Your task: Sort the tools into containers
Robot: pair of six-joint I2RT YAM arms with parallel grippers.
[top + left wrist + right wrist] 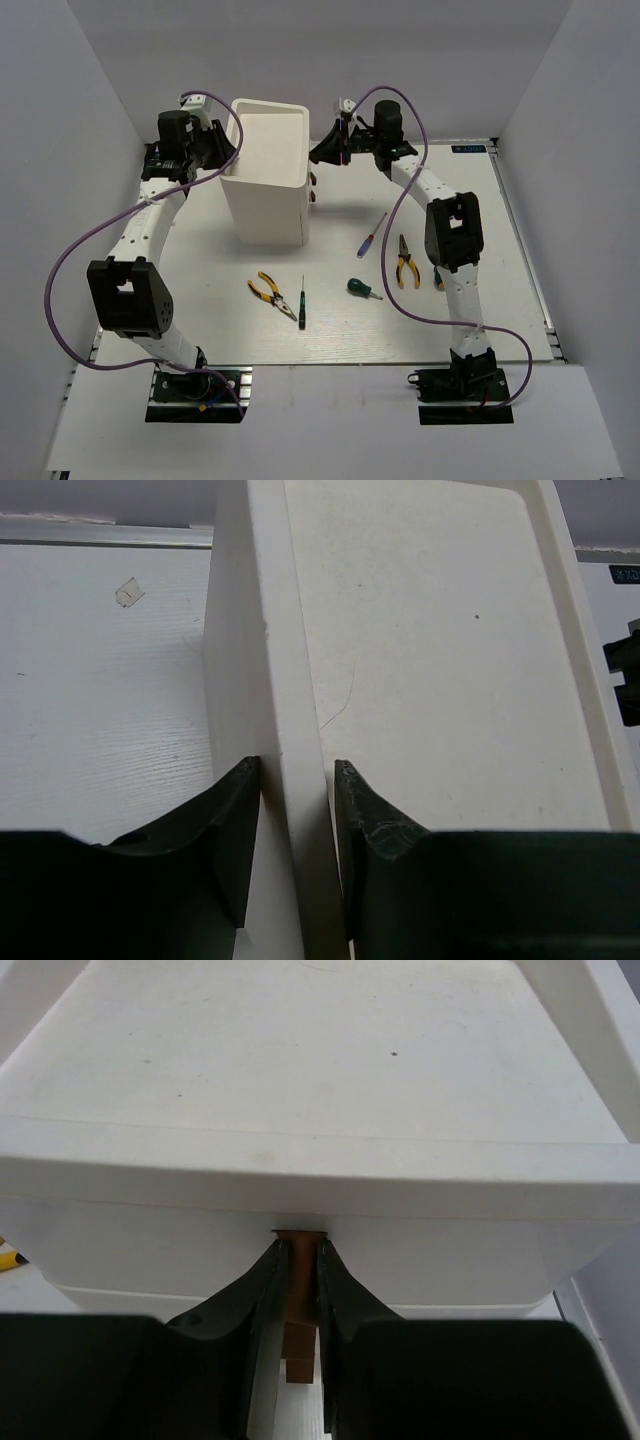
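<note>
The white cabinet (pixel 262 205) stands at the table's middle back, its recessed top tray (pixel 440 650) bare. My left gripper (pixel 226 152) is shut on the tray's left rim (pixel 285 660), one finger on each side of it. My right gripper (pixel 326 150) is shut on the top drawer's brown knob (pixel 299 1265) on the cabinet's right face. Lower knobs (pixel 297 1345) show beneath. On the table lie yellow pliers (pixel 264 288), a black screwdriver (pixel 302 301), a green stubby screwdriver (pixel 363 289), a blue/red screwdriver (pixel 373 235) and second pliers (pixel 405 263).
Another green-handled tool (pixel 438 279) lies partly hidden behind the right arm's forearm (pixel 452 232). White walls close in the table at the back and sides. A scrap of tape (pixel 128 593) lies left of the cabinet.
</note>
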